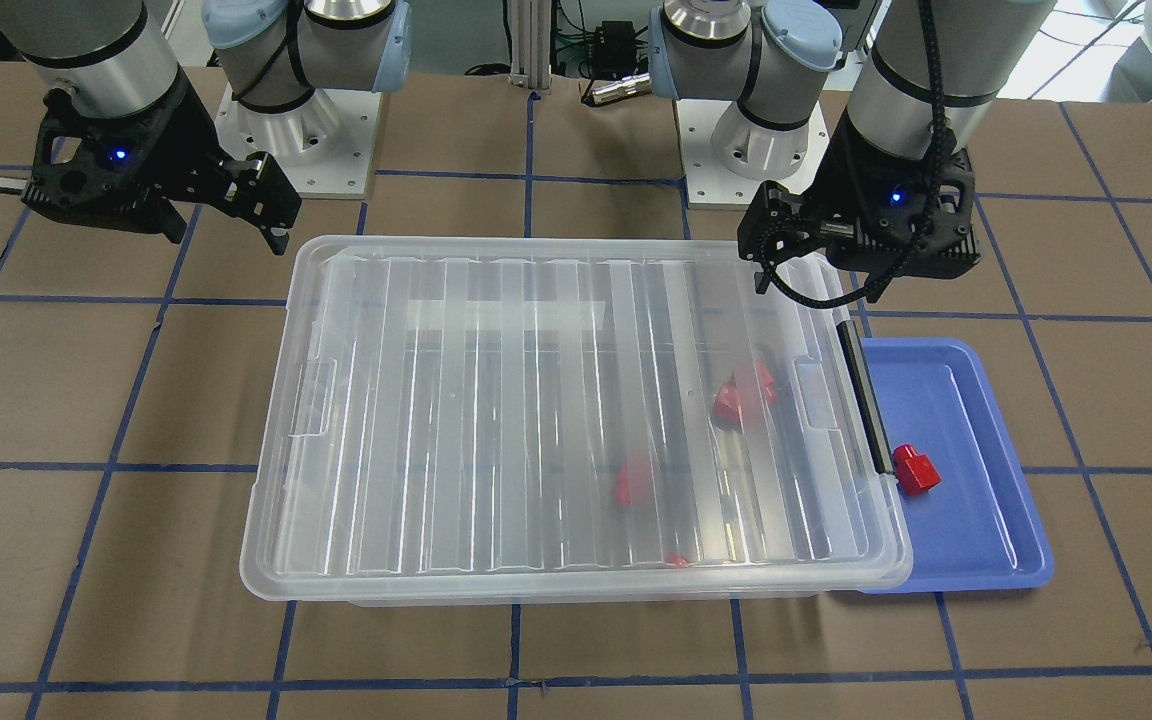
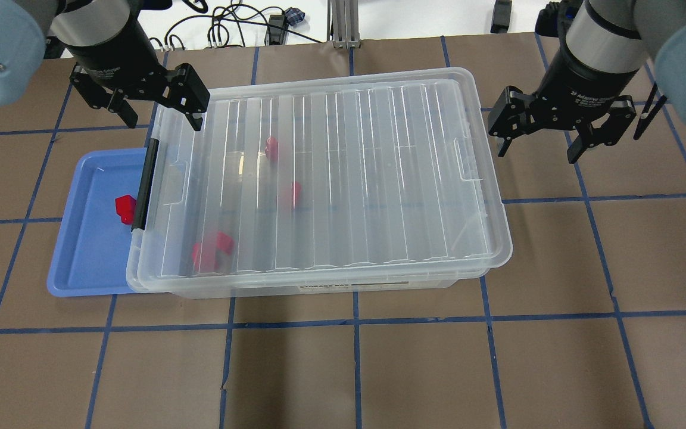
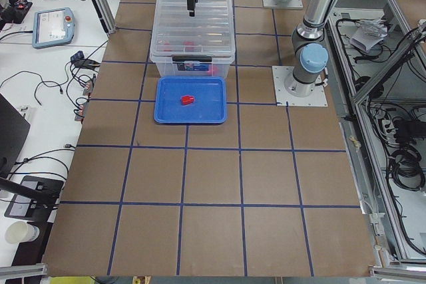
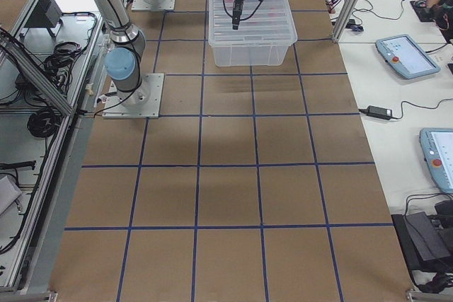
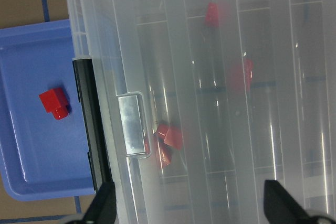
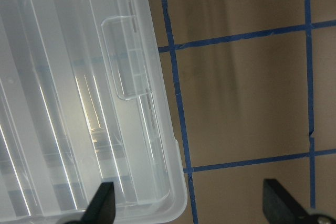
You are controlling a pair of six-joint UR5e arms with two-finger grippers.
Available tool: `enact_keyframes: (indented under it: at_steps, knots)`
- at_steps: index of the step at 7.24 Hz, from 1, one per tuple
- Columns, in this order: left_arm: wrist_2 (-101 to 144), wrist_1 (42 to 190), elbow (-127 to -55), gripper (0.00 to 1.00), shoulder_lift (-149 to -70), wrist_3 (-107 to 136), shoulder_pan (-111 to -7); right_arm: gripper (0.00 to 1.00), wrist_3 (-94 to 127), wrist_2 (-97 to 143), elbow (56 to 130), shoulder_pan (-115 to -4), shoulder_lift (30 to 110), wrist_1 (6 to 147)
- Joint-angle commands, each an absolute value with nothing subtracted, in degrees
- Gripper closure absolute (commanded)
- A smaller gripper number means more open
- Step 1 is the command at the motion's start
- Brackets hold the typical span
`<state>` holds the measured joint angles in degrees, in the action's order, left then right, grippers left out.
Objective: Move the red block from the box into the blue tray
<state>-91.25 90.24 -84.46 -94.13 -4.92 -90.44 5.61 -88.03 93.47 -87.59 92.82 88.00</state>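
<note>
The clear box (image 2: 349,179) lies in the middle of the table with its ribbed lid on. Several red blocks (image 2: 212,250) show blurred through the lid. One red block (image 2: 124,208) lies in the blue tray (image 2: 87,262), next to the box's black latch bar (image 2: 143,185). It also shows in the left wrist view (image 5: 54,103) and the front view (image 1: 915,470). My left gripper (image 2: 161,113) is open and empty above the box's far corner at the latch end. My right gripper (image 2: 537,149) is open and empty, beside the box's other end.
The box's latch end overhangs the blue tray's rim (image 1: 976,575). Brown table surface with blue tape grid lines (image 2: 355,322) surrounds the box. The arm bases (image 1: 296,130) stand behind the box. Cables and pendants lie off the table in the side views.
</note>
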Motion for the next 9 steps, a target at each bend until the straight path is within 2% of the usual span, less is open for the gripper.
enact_keyframes:
  at_steps: [1,9]
  knots:
    - [-91.2,90.3,-84.5,0.0,-94.1,-4.9,-90.4,0.0,5.7,-88.2,94.9,-87.6,95.4,87.5]
    - [-91.4,90.3,-84.6,0.0,-94.0,-4.9,-90.4,0.0,5.7,-88.2,96.5,-87.2,95.7,88.2]
